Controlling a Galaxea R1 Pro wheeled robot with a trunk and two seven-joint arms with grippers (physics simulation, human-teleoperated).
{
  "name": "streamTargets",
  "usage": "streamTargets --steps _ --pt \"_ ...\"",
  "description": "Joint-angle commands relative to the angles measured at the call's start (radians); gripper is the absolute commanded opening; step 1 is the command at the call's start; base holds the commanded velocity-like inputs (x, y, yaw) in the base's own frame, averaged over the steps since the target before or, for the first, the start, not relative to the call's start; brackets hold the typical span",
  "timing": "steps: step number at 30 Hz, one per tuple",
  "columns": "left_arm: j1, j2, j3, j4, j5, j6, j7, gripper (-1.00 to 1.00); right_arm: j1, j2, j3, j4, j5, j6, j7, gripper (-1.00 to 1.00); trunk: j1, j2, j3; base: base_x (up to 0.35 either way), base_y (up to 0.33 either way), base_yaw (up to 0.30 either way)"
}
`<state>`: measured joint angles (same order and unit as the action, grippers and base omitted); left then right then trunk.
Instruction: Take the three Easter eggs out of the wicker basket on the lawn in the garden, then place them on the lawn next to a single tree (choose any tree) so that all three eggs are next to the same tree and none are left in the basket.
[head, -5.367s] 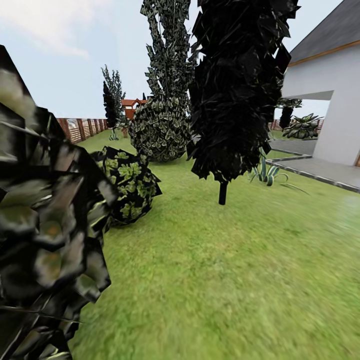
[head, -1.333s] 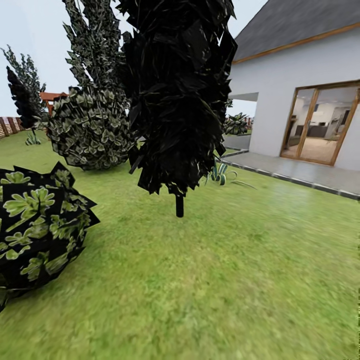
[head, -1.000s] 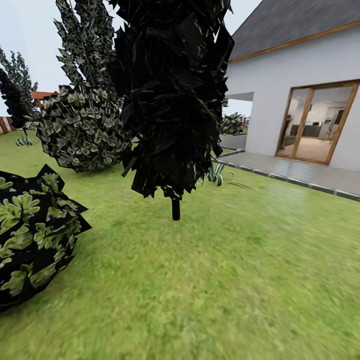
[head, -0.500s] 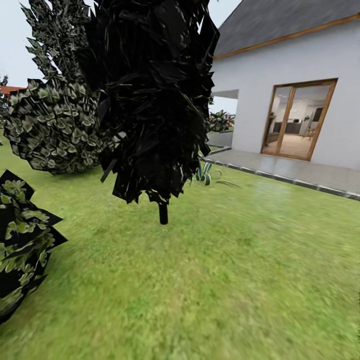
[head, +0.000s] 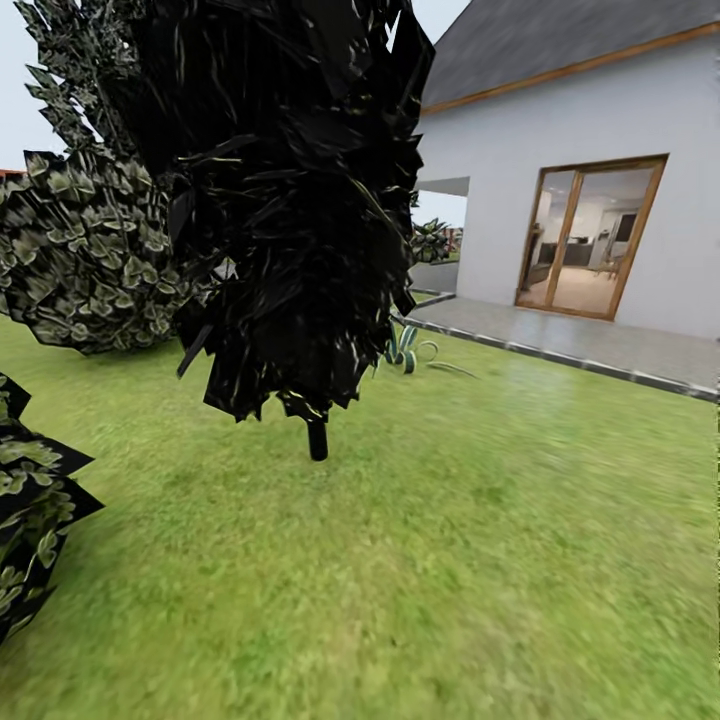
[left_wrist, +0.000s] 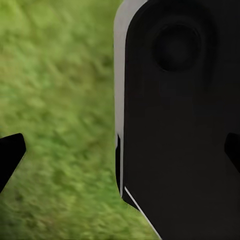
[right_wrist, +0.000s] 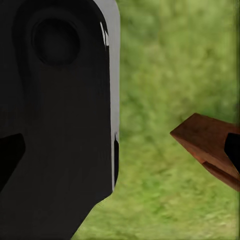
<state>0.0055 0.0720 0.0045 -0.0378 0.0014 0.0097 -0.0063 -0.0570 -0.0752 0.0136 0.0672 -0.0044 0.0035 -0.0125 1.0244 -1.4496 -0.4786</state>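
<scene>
Left tool (left_wrist: 120, 150): we are seeing dark fingertips at the two sides of the left wrist view, well apart, so we are judging it spread; nothing is lying between them, and a black-and-grey part of the robot's body (left_wrist: 175, 115) is standing in front of blurred grass.

Right tool (right_wrist: 120, 150): we are reading it the same way, fingertips at the far edges, spread and carrying nothing; a brown wooden corner (right_wrist: 210, 142) is poking in over the grass, and we cannot tell what it belongs to.

Lawn (head: 480, 560): we are looking across a wide, mottled green stretch with nothing lying on it ahead of us; the blur suggests we are on the move.

Leafy bush (head: 30, 510): it is cutting into the head view close at our left.

Black tree (head: 300, 200): it is standing just ahead on a short thin dark trunk; we are judging it fit for the drop-off, as any tree will do.

Round shrub (head: 90, 250): it is sitting behind the black tree, farther left.

Spiky plant (head: 405, 350): it is growing near the edge of the grey patio (head: 600, 345).

White house (head: 580, 150): it is closing the view at the right, with a wood-framed glass door (head: 590, 238).

Task things: we are judging the search for eggs and basket as not finished.

Writing: we are finding none to read.
</scene>
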Motion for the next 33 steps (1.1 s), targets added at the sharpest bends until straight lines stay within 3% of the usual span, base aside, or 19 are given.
streamTargets --steps 1,21,33 --pt "0.001 0.0 0.001 -0.002 0.0 0.001 -0.001 1.0 -0.001 0.0 0.002 0.002 0.0 0.0 -0.001 1.0 0.001 0.0 -0.002 0.333 0.0 -0.19" --pt "0.001 0.0 0.002 -0.002 0.0 0.001 -0.001 1.0 -0.001 0.0 -0.006 0.002 -0.006 0.0 -0.001 1.0 0.001 0.0 -0.023 0.332 0.0 -0.231" --pt "0.001 0.0 0.0 -0.001 0.002 -0.002 0.0 1.0 -0.001 0.0 -0.007 0.002 -0.008 0.0 -0.001 1.0 0.001 0.0 -0.037 0.049 0.0 -0.235"
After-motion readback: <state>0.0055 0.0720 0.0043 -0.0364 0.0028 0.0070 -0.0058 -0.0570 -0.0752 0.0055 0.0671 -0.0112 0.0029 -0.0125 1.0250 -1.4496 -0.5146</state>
